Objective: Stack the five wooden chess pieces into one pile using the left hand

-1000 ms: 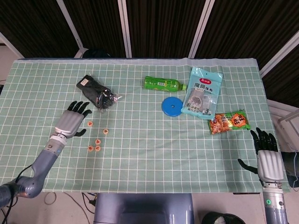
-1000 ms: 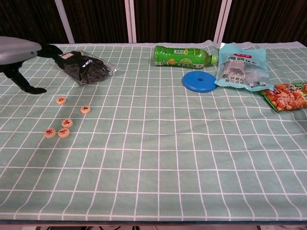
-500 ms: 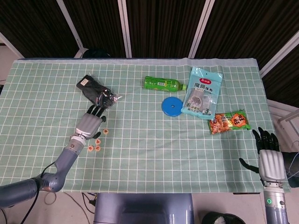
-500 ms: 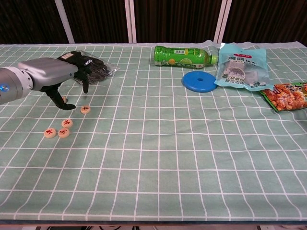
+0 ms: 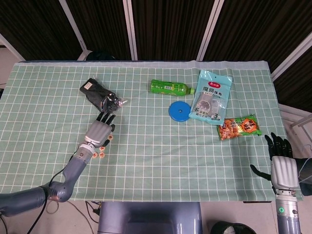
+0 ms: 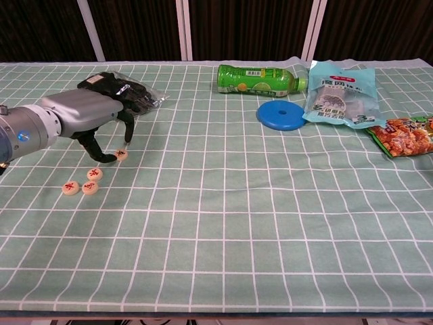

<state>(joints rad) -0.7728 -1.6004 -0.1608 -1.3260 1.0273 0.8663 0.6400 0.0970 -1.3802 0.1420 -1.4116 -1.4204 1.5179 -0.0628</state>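
Over the scattered chess pieces [image 6: 89, 187], left hand [image 6: 91, 115] hovers, fingers spread and curled down beside one piece [image 6: 121, 155], apparently lining up a first pick; nothing held.

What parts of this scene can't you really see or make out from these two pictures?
- One of the five chess pieces: only four show in the chest view; the left hand may cover the fifth.
- Whether its fingers touch the nearest piece: too close to tell.
- Characters on the pieces: too small in the head view.
- Right hand: outside the chest view.
- Contents of the dark bag: unclear.
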